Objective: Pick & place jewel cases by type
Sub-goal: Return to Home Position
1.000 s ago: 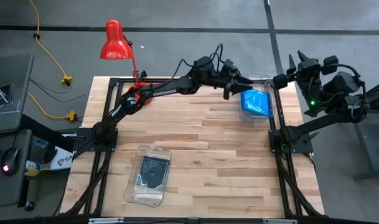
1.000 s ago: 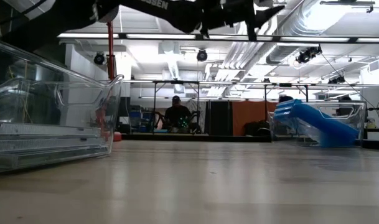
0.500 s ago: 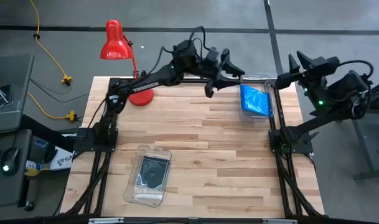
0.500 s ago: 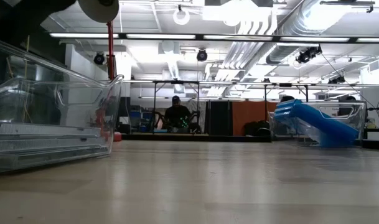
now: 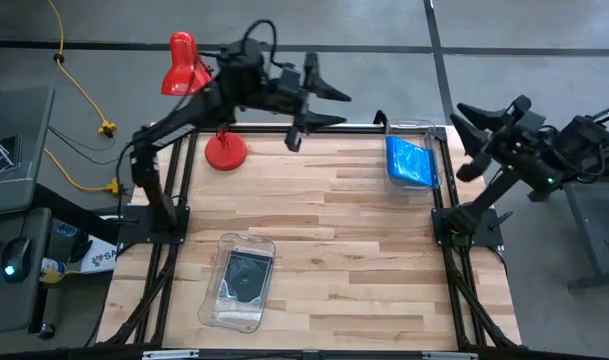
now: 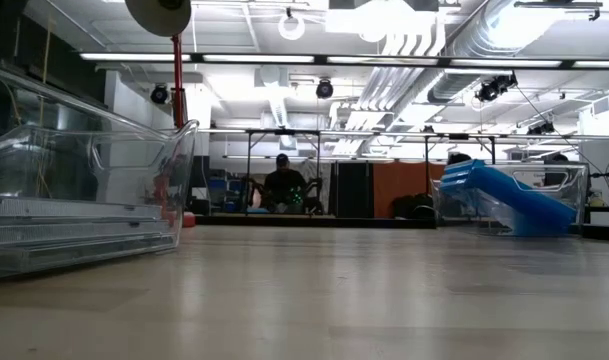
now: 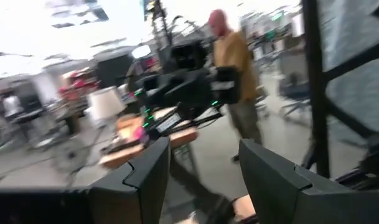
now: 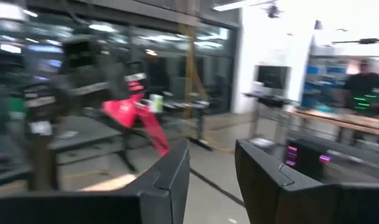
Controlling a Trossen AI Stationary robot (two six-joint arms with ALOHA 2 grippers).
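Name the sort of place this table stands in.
Probably a robotics lab: exposed ceiling ducts, strip lights, a person seated far behind, and the left gripper and right gripper open by the table.

Two dark, slender, jointed arms are seen. The left arm [image 5: 179, 120], upper left of the frame, is topped by a looped black cable [image 5: 250, 36]. A green light [image 5: 550, 183] is carried on the right arm [image 5: 494, 190]. Matte black, angular fingers [image 7: 145, 180] are shown.

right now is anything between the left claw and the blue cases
Nothing visible: the left claw hangs over the far edge, with bare table between it and the bin of blue cases. The right claw is turning at the right edge.
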